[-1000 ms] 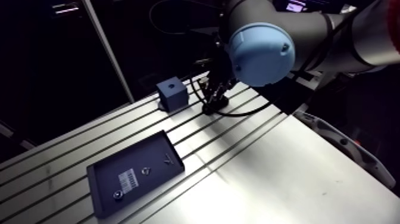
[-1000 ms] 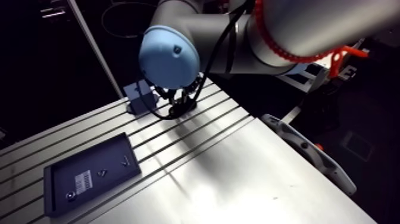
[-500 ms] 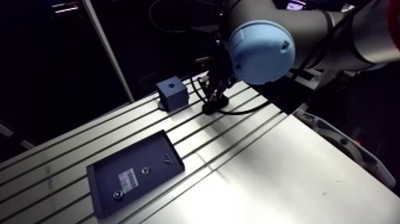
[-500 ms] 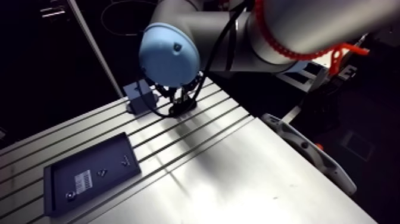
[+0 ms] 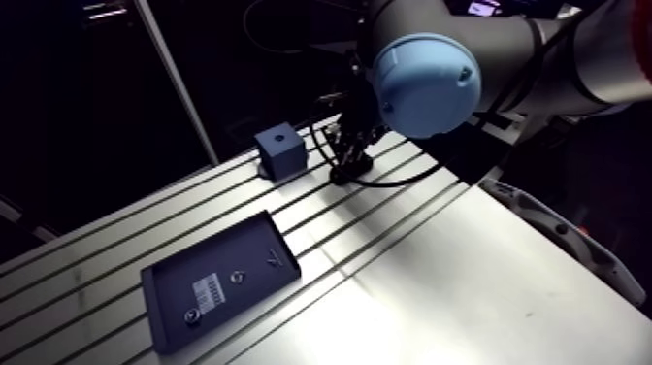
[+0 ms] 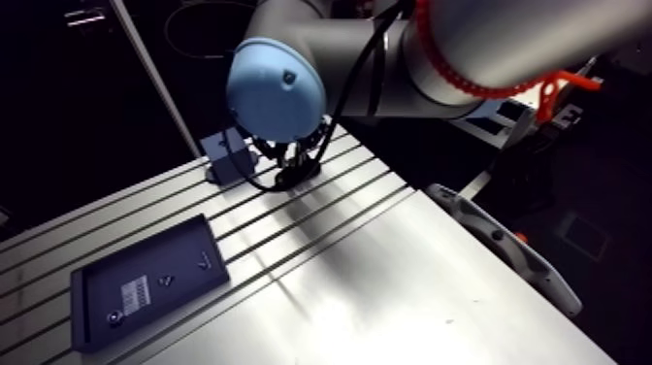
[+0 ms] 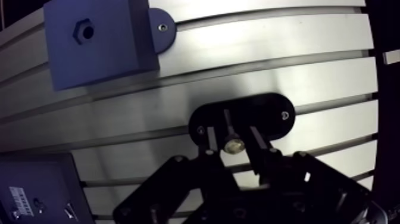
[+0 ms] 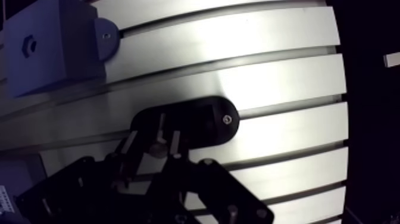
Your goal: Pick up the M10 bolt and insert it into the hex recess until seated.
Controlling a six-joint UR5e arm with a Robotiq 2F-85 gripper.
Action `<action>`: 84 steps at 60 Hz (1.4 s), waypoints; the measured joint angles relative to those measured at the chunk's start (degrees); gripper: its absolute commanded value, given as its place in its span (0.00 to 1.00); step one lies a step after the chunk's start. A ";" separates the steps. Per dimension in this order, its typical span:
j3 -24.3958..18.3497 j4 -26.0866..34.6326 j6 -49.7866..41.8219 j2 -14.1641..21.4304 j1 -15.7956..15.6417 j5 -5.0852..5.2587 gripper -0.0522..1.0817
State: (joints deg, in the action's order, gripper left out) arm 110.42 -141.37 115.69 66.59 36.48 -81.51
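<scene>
At the near left of the slotted worktop (image 5: pixel 466 282) lies a dark tray (image 5: pixel 170 277) with a white label (image 5: pixel 207 290) and a few small bits too small to name; further right and at the far side stands a blue block (image 5: pixel 280 152) – its hex recess (image 7: pixel 83 30) faces up and is empty; a round tab (image 7: pixel 162 28) with a screw juts from the block's right side. Just right of the block, apart from it, a black oval plate (image 7: pixel 262 113) lies across the slots, with a screw at each end. The gripper (image 7: pixel 233 134) hangs low over this plate; its fingers (image 7: pixel 259 149) are spread, one on either side of the M10 bolt (image 7: pixel 233 145), and a sliver of gap shows on both sides – not pinching it; the bolt's shiny head sits at the plate's near edge, well apart from the recess.
</scene>
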 measured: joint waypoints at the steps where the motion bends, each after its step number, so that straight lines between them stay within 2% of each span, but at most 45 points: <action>1: 0.00 0.01 0.00 0.00 0.00 0.00 0.59; 84: 0.13 0.16 0.03 0.39 0.00 -0.21 0.63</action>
State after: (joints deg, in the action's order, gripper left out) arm 110.55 -141.21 115.71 66.98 36.48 -81.73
